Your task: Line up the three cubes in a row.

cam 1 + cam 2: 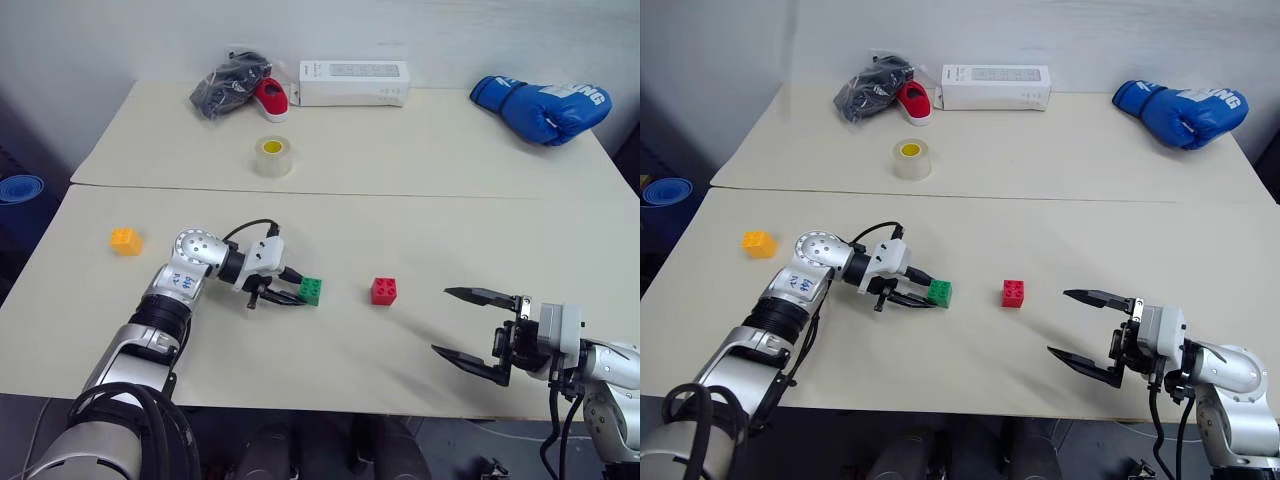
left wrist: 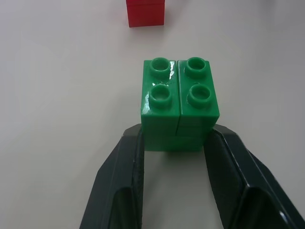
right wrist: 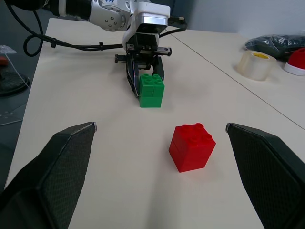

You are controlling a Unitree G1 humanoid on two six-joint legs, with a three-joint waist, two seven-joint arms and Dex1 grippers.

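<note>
The green cube (image 1: 311,291) is down at the tabletop near the middle of the front table, and my left gripper (image 1: 298,296) is shut on its near side; the left wrist view has both black fingers (image 2: 127,162) pressed against the cube (image 2: 178,95). To the right of it, a short gap away, the red cube (image 1: 383,291) stands free. The orange-yellow cube (image 1: 126,241) sits alone far to the left. My right gripper (image 1: 440,320) hovers open to the right of the red cube (image 3: 191,147), nothing between its fingers.
On the far table there are a clear tape roll (image 1: 272,157), a white box (image 1: 354,83), a dark bag with a red shoe (image 1: 240,85) and a blue boxing glove (image 1: 545,107). A seam (image 1: 330,193) joins the two tables.
</note>
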